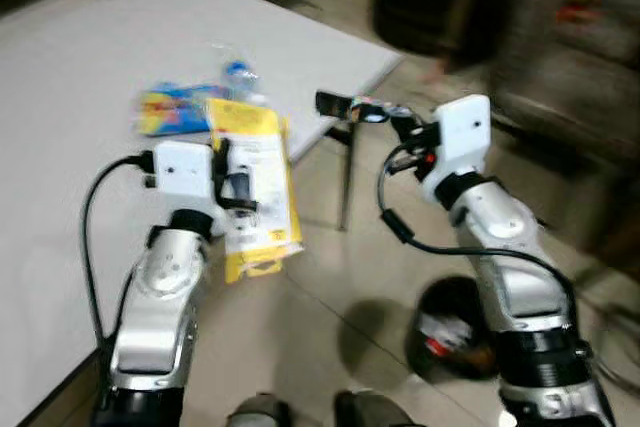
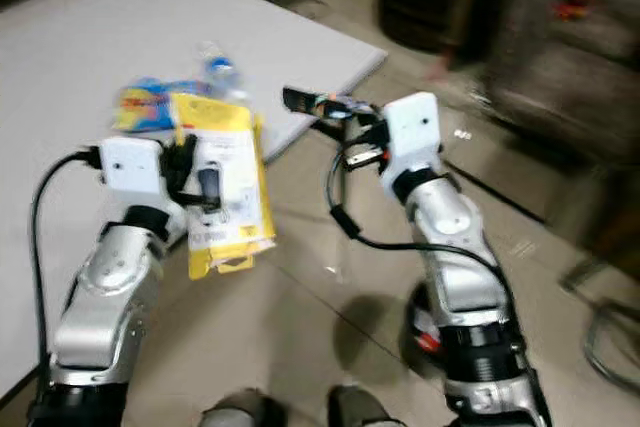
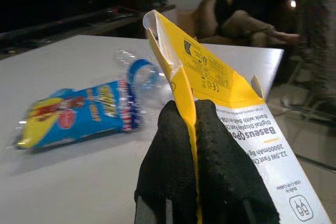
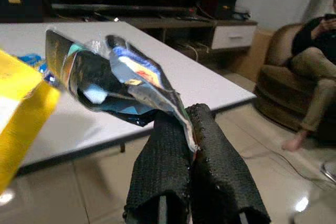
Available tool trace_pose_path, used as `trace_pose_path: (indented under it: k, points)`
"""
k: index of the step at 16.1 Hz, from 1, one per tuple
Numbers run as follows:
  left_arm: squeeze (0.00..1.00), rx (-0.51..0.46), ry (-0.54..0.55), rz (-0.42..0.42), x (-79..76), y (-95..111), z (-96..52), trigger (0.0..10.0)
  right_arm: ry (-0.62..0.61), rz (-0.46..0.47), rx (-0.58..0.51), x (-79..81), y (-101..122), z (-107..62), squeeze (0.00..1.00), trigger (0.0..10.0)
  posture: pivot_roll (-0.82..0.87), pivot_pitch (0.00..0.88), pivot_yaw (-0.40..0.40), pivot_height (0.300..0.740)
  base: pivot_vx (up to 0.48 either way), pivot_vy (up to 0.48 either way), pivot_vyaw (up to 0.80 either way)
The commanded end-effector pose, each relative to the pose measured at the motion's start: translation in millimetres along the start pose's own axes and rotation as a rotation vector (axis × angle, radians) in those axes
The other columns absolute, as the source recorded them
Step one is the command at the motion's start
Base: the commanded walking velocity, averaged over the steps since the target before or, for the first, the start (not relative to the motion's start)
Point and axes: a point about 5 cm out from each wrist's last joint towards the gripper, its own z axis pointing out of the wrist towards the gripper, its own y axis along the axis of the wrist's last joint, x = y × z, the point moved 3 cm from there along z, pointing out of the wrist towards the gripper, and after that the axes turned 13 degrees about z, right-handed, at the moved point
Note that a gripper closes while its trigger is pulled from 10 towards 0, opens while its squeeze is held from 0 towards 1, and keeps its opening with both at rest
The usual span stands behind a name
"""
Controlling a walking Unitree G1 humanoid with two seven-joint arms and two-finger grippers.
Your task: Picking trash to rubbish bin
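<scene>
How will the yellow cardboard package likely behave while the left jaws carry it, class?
The yellow cardboard package probably stays fairly stiff: it juts out flat from the left gripper, pinched at one edge. Its open, flattened end suggests it is empty and light, so it may swing or slip.

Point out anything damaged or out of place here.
The flat yellow cardboard package pinched in the left pincer is torn open at its top. A crushed clear plastic bottle lies on the white table.

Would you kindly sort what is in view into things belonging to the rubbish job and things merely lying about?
Job:
- flat yellow cardboard package, pinched by left gripper
- crumpled shiny foil wrapper, pinched by right gripper
- blue snack packet on white table
- clear plastic bottle
- black bin

Lying about:
- brown sofa
- seated person
</scene>
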Motion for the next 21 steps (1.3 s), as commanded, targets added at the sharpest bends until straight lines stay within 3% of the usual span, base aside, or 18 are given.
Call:
trace_pose_path:
  k: [1, 9, 18, 21]
  points:
    - [0.00, 0.007, 0.002, -0.001, 0.3, -0.5, -0.9, 1.9, 0.011, 0.003, -0.003, 3.1, 3.3, -0.1, 0.00, 10.0, -0.10, 0.154, 0.044, 0.740, 0.000, 0.000, -0.68]
    - [0.00, 0.033, -0.005, -0.016, 2.6, -6.8, -0.3, 2.3, -0.005, 0.013, -0.001, 0.7, 3.4, -0.4, 0.00, 10.0, -0.10, 0.155, 0.047, 0.740, 0.000, 0.000, -0.67]
    - [0.00, 0.098, -0.028, -0.006, 2.7, -28.4, -1.7, 2.7, -0.011, 0.017, 0.019, -0.7, -2.7, -0.1, 0.00, 10.0, -0.10, 0.150, 0.045, 0.740, 0.000, 0.000, -0.67]
    - [0.00, 0.147, -0.044, 0.011, 2.2, -45.7, -3.5, 2.8, -0.029, 0.034, 0.053, -3.5, -14.9, -1.0, 0.00, 10.0, -0.10, 0.150, 0.045, 0.740, 0.000, 0.000, -0.67]
